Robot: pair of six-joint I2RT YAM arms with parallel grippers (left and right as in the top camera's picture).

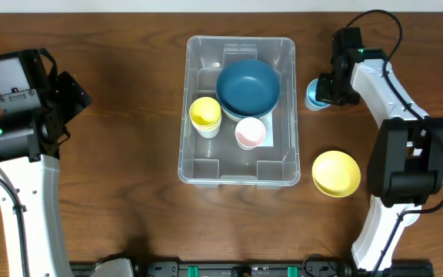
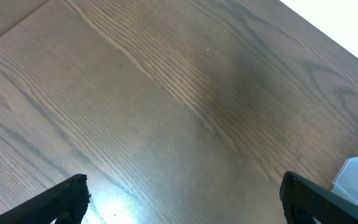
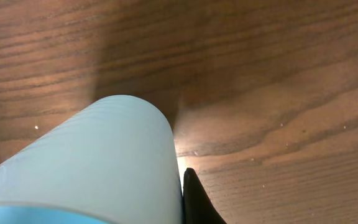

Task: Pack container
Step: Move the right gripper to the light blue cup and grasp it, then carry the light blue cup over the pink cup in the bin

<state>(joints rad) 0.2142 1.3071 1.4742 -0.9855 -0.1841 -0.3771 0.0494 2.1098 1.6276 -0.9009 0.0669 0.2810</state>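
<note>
At least three pieces sit outside the container (image 1: 184,146), which stands in the middle of the counter (image 1: 114,192) and holds a blue bowl (image 1: 248,86), a yellow cup (image 1: 204,114) and a pink cup (image 1: 250,132). A pale blue cup (image 1: 313,94) is just beside its right wall, and a yellow bowl (image 1: 336,172) lies off its near right corner. The step in hand looks like picking up the pale blue cup, with the right fingers (image 3: 194,200) down at it. To do it well, squeeze firmly across the cup's wall, lift straight up until its base clears the container's rim, carry it left, and lower it onto the free floor at the front rather than onto the blue bowl. Only one right finger shows in the wrist view, against or just beside the cup's side. The other is hidden behind the cup, but the grip has closed. The left fingers (image 2: 64,202) are spread wide over bare wood and hold nothing, with only a corner of the container at the frame's edge.
</note>
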